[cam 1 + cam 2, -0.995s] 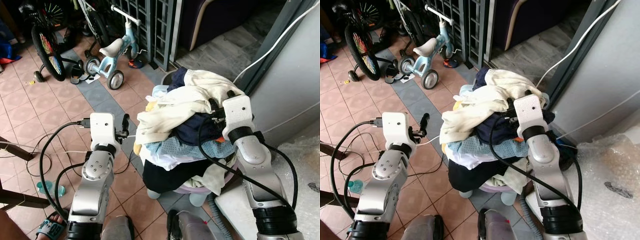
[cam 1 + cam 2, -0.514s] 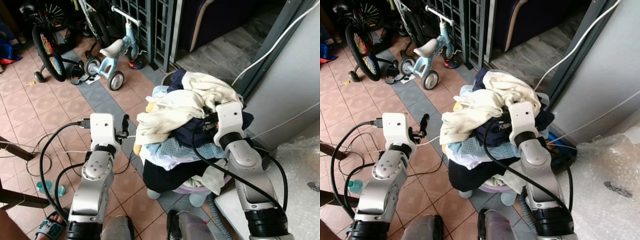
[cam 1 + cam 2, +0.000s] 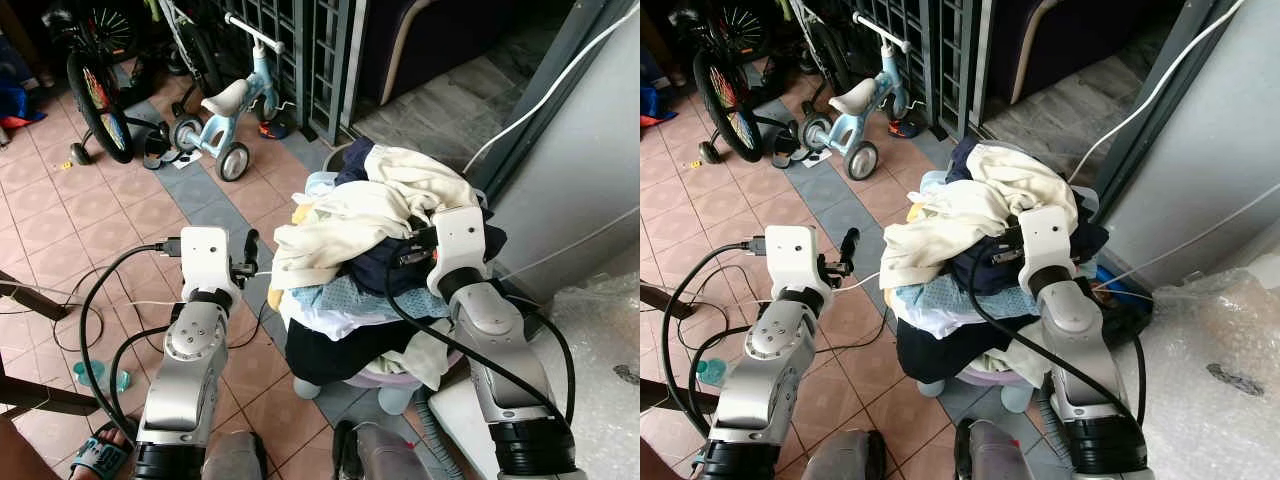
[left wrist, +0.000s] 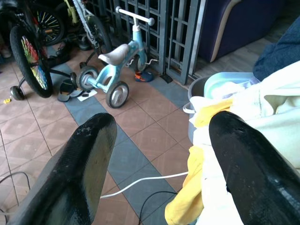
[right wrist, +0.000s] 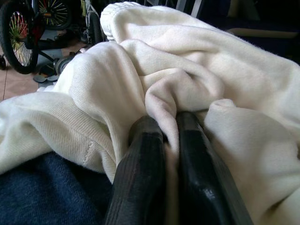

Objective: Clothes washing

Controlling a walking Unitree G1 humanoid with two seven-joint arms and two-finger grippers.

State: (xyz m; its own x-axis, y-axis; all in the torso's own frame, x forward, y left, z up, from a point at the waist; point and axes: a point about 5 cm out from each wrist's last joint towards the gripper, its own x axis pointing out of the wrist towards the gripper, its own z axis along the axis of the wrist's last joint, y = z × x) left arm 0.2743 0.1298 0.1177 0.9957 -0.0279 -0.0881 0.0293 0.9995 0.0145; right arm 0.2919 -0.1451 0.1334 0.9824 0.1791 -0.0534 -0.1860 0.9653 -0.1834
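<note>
Cream garment (image 5: 187, 70) apparently within right gripper (image 5: 164, 133)

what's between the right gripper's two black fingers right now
A pinched fold of the cream knitted garment sits between the right gripper's fingers, seen in the right wrist view.

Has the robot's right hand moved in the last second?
Yes. The right gripper has slid toward the robot's left, away from the grey wall, and now pinches a fold of the cream garment.
</note>
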